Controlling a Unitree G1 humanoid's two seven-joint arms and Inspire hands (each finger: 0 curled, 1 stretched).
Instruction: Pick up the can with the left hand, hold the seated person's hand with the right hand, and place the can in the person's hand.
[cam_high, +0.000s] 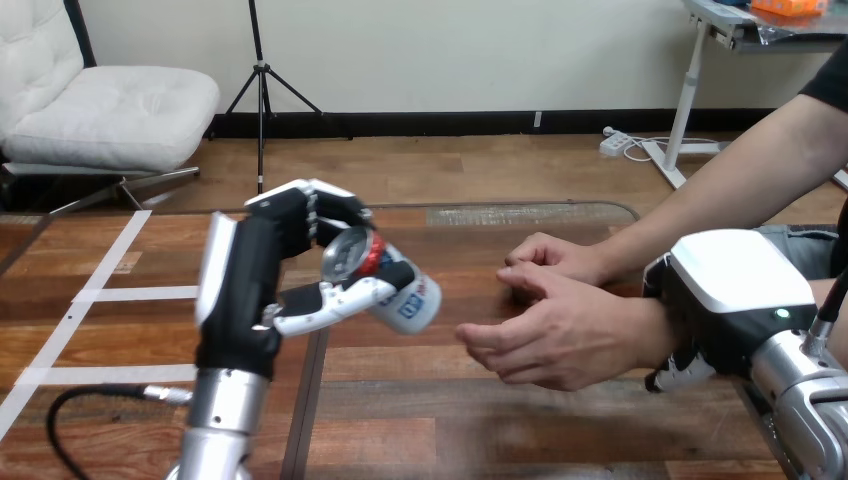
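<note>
The surface (450, 420) is dark reddish wood laid in long boards, with a dark seam (305, 410) running from its near edge towards the middle. White tape strips (100, 294) cross its left part, some running along the boards and one slanting off towards the far left corner. A black cable (75, 405) loops on the wood near the near left corner. At the far edge, right of the middle, is a paler greyish board of the surface.

The left hand (265, 275) is raised over the left-middle of the surface. Its fingers (330, 205) are curled over the can (395, 290) and the thumb is tucked under it, so the can is clamped between them. The can is clear of the wood, tipped onto its side, with its silver top turned up and to the left.

Just right of the can, and apart from it, the person's nearer hand (565, 335) hangs above the wood, fingers loosely bent and pointing at the can. The person's farther hand (550, 258) lies just behind it, closer to the far edge.

The right hand (735, 290) sits at the right edge, over the wrist of the nearer hand. Its fingers (678, 372) show beneath that wrist, curled round it.
</note>
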